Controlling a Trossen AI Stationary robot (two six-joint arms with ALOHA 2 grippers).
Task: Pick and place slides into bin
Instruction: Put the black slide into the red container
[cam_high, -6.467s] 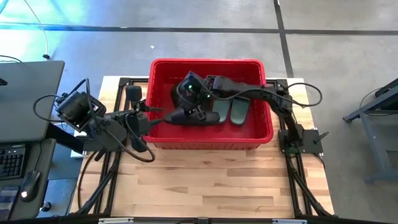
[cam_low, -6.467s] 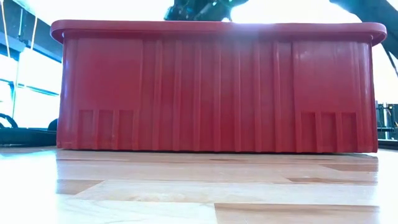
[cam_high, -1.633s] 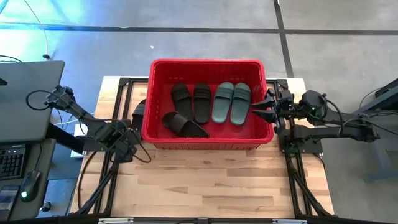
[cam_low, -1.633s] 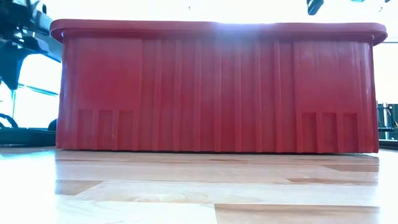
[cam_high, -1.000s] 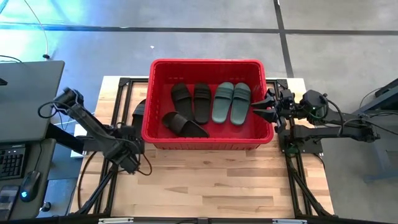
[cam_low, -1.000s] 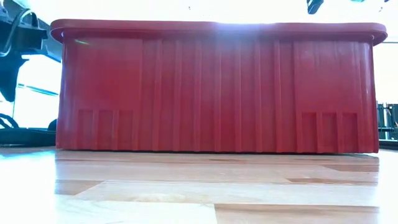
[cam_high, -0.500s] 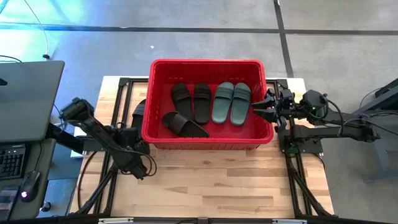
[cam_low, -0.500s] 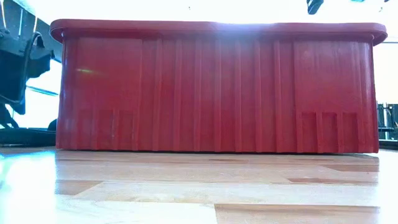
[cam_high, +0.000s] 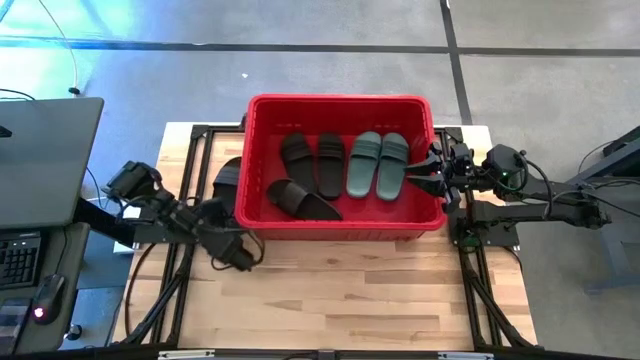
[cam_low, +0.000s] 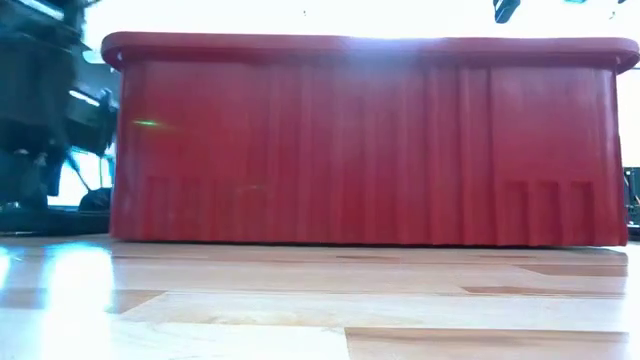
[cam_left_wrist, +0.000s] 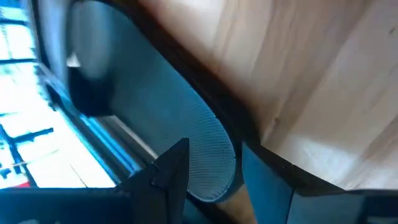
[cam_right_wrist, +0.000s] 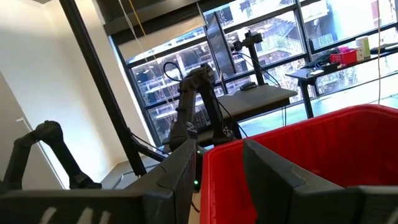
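Care matters here: one black slide (cam_high: 226, 183) lies outside the bin (cam_high: 343, 229), tucked against its left wall, partly hidden by the rim. My left gripper (cam_high: 238, 257) sits low at the bin's front-left corner, fingers apart in the wrist view. I judge I should approach the sandal from the side away from the wall, avoid nudging the bin, and pinch the wide strap. Five slides lie flat inside the bin, three black, two sage-green (cam_high: 377, 163), straps up. My right gripper (cam_high: 427, 172) waits at the bin's right rim, fingers apart.
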